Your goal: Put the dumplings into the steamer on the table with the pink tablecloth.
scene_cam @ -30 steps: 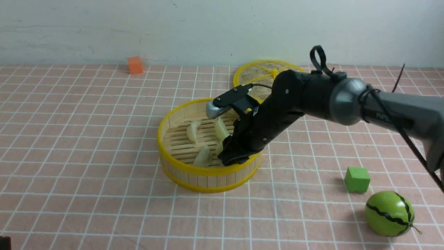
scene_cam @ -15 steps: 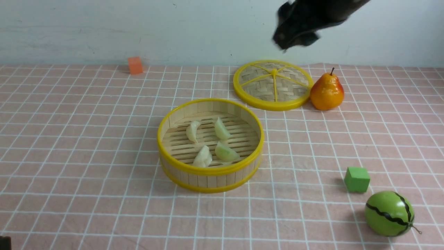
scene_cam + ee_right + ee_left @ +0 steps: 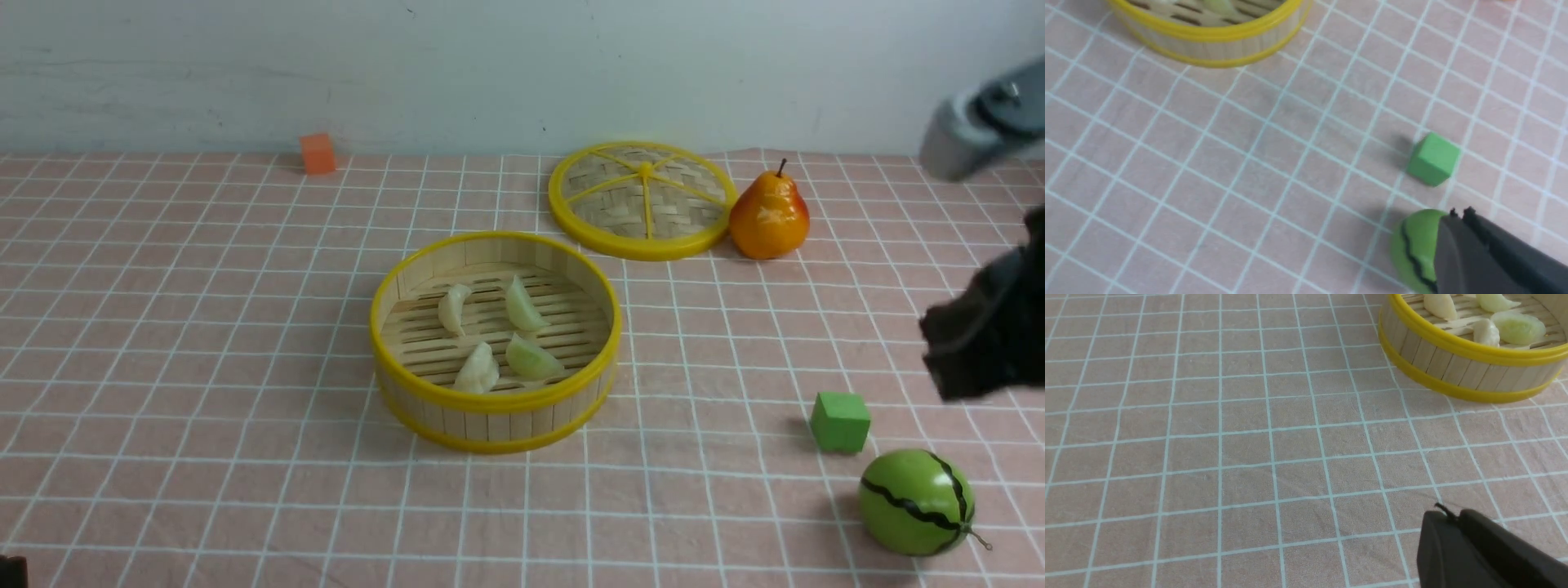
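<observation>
Two-armed, pressing fingertips together at both the left end effector (image 3: 1453, 512) and the right end effector (image 3: 1461, 214); showing the dumplings (image 3: 523, 305) lying inside the steamer (image 3: 498, 415) on the pink tablecloth (image 3: 204, 327), with the woven lid (image 3: 608, 208) resting beside the pear (image 3: 769, 216).

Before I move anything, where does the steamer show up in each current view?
Front view: the steamer sits near the centre.
Left wrist view: upper right corner, cut off by the frame.
Right wrist view: upper left, cut off at the top edge.
Shared landmark: its yellow lower rim.
</observation>
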Controlling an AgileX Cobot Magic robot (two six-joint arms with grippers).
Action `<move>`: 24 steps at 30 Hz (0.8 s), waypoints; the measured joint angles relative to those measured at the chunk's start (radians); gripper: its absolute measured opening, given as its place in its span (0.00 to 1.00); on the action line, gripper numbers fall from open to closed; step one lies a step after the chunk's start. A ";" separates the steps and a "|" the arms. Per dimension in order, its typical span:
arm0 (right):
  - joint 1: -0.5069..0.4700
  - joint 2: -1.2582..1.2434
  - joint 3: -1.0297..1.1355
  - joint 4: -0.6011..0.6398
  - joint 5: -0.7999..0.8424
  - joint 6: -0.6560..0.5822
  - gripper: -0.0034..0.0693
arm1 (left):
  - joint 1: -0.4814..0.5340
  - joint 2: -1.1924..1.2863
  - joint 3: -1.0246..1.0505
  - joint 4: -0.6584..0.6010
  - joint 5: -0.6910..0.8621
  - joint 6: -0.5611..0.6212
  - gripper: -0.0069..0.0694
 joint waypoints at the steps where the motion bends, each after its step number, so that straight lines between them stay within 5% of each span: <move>1: 0.000 -0.053 0.093 0.036 -0.088 0.000 0.02 | 0.000 0.000 0.000 0.000 0.000 0.000 0.14; 8: 0.001 -0.321 0.594 0.167 -0.489 0.000 0.02 | 0.000 0.000 0.000 0.000 0.000 0.000 0.16; 20: -0.035 -0.439 0.984 0.154 -0.595 0.073 0.03 | 0.000 0.000 0.000 0.000 0.000 0.000 0.16; 24: -0.090 -0.653 1.006 0.151 -0.545 0.110 0.03 | 0.000 0.000 0.000 0.000 0.001 0.000 0.17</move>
